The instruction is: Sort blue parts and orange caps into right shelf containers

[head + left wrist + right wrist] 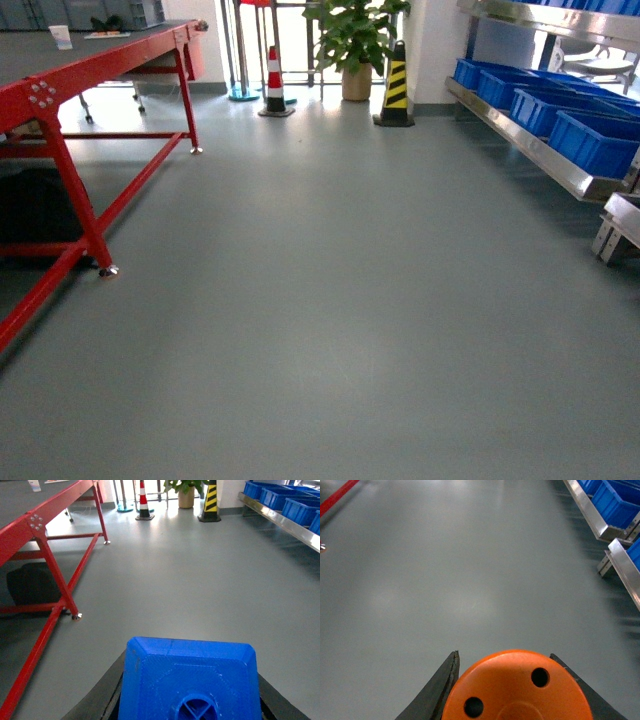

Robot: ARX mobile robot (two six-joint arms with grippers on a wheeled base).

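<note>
in the head view the shelf (560, 165) runs along the floor's edge from 1 to 3 o'clock, with the right shelf containers (590, 140) in a row on it. a table frame (90, 120) stands at 9 to 11 o'clock. at 12 o'clock, far back, a potted plant (355, 45) sits between two traffic cones (275, 85).

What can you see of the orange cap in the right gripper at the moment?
Only the right wrist view shows the orange cap. Its rounded top faces the camera: smooth, matte orange, plastic-looking, with two small dark holes visible and a shallow central recess cut off by the frame edge. Its sides and any lettering are hidden. It sits between the dark jaws of the right gripper, which flank it left and right, above bare grey floor.
</note>
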